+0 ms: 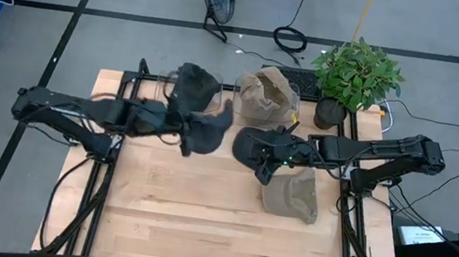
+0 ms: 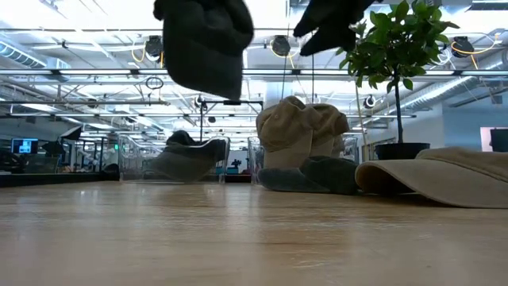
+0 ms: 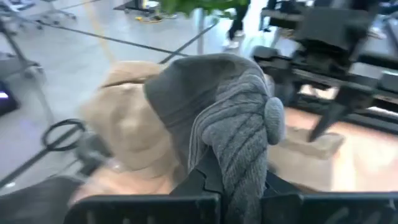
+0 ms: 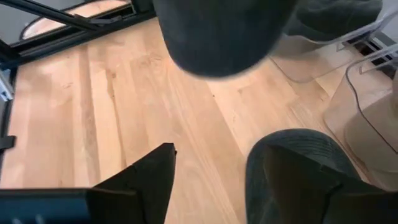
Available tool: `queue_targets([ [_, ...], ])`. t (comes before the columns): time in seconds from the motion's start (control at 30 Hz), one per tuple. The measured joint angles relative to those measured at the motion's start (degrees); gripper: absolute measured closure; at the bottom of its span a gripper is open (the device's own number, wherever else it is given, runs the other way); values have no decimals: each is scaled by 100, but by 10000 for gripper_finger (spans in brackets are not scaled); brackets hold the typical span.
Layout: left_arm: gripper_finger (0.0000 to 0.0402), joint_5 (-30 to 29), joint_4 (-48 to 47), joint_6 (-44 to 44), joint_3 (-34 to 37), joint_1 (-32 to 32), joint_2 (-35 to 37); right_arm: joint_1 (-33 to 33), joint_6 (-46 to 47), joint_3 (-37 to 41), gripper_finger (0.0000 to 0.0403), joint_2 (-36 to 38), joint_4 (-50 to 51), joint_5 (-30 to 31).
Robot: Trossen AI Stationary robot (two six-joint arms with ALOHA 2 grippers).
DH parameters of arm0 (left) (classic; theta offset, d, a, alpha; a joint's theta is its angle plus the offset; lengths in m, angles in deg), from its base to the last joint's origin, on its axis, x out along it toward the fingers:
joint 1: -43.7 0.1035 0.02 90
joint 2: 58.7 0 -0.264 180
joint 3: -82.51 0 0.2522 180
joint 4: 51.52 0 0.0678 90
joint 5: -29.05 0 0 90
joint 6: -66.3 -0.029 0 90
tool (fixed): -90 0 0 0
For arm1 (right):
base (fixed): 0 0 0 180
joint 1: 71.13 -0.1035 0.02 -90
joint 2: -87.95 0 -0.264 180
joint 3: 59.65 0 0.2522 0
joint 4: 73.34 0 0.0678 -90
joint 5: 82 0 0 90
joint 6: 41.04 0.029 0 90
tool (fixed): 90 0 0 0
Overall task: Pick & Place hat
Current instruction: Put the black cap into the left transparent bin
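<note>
My left gripper (image 1: pixel 183 132) is shut on a dark grey hat (image 1: pixel 205 131), which is held high above the table's middle (image 2: pixel 208 46). My right gripper (image 1: pixel 267 161) stands open in the air (image 4: pixel 211 177), just right of it. It is above a second dark grey cap (image 1: pixel 249 145) that lies flat on the table (image 2: pixel 317 175). A tan cap (image 1: pixel 292 194) lies on the wood near the right arm. At the back, a dark hat (image 1: pixel 195 85) and a tan hat (image 1: pixel 269 94) sit in clear bins. My left gripper pinches bunched cloth of the hat's crown (image 3: pixel 239 165) between its two fingers, close to the top button (image 3: pixel 273 115); several folds are caught. The fingers come almost level from the table's left. The hat is lifted clear and droops below the fingers.
A potted plant (image 1: pixel 356 74) stands at the table's far right corner. The clear bins (image 1: pixel 215 100) line the far edge. Bare wood (image 1: pixel 200 221) fills the near half of the table. Dark frame rails (image 1: pixel 356 241) run along both sides.
</note>
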Motion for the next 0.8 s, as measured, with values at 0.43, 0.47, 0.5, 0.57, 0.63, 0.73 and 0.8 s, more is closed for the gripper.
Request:
queue_targets([
  [0.43, 398, 2314, -778, -1020, -4, 2734, 456, 62, 889, 1185, 176, 27, -1952, 33],
  [0.47, 398, 2553, -778, -1152, -4, 2979, 416, 79, 894, 1279, 176, 27, -2256, 31],
  [0.5, 398, 2809, -757, -1284, -4, 3215, 375, 110, 930, 1369, 176, 27, -2477, 32],
  [0.57, 398, 3375, -651, -1503, -4, 3672, 272, 186, 1079, 1502, 176, 27, -2755, 154],
  [0.63, 398, 3972, -654, -1714, -4, 4115, 161, 268, 1216, 1558, 177, 27, -2873, 252],
  [0.73, 398, 4718, -657, -1968, -4, 4666, -40, 368, 1348, 1574, 177, 27, -2924, 338],
  [0.8, 398, 4901, -661, -2098, -4, 4946, -191, 444, 1344, 1580, 177, 27, -3030, 337],
])
